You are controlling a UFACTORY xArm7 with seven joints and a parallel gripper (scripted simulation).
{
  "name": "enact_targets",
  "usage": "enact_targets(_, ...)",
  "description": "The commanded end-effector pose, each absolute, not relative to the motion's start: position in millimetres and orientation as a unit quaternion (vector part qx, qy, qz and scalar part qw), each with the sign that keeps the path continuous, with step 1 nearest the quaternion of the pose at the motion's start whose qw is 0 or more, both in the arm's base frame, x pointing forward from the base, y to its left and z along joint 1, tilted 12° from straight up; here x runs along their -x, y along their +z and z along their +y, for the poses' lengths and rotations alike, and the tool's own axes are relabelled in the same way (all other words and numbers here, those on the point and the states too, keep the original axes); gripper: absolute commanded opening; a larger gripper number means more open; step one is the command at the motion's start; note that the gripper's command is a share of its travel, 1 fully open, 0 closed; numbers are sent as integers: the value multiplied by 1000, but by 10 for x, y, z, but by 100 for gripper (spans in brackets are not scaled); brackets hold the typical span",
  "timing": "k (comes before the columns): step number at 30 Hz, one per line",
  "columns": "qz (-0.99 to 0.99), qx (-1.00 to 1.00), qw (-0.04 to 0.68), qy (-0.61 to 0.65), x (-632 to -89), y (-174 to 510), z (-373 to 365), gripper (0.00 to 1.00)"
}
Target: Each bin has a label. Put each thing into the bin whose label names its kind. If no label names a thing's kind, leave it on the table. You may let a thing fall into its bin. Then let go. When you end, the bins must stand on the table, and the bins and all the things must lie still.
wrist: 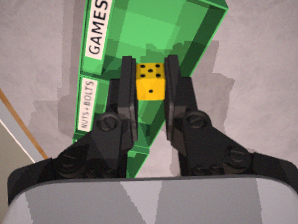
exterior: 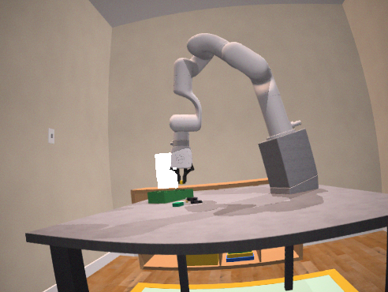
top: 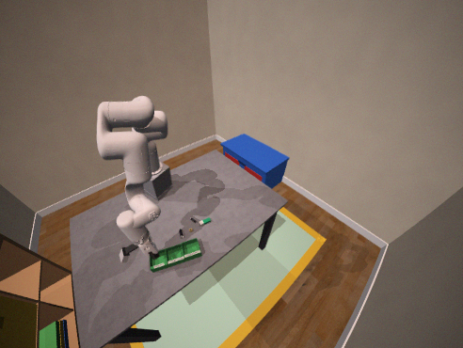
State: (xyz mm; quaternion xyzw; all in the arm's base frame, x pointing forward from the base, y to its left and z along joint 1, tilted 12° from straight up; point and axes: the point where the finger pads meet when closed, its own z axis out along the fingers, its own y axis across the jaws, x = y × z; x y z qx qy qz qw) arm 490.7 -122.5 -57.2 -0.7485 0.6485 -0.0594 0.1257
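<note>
My gripper (wrist: pixel 150 74) (top: pixel 152 250) (exterior: pixel 181 178) is shut on a yellow die (wrist: pixel 152 83) (exterior: pixel 180 181) with black dots. It hangs a little above the left end of a green bin row (top: pixel 175 261) (exterior: pixel 169 196) with three compartments. In the wrist view the compartment under the die bears the label GAMES (wrist: pixel 100 26); the label beside it reads NUTS+BOLTS. On the table (top: pixel 235 188) (exterior: pixel 276 221) beyond the bins lie a green and white thing (top: pixel 204 221) (exterior: pixel 178 204), two small black things (top: pixel 193 219) (top: pixel 181 232) and a tiny yellow thing (top: pixel 191 229).
The arm's grey base (top: pixel 157 181) (exterior: pixel 289 162) stands at the table's back. A blue cabinet (top: pixel 256 157) stands on the floor past the far corner. A wooden shelf (top: pixel 28 292) (exterior: pixel 221 185) stands off the table's left side.
</note>
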Motion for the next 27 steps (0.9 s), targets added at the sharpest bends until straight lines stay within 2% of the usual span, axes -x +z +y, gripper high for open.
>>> enact_targets(1, 688, 715, 118, -46, -4920, -559, -1240, 0)
enact_targets(8, 756, 646, 108, -21, -4913, -559, -1236, 0)
enact_targets(27, 757, 644, 107, -20, -4916, -559, -1231, 0)
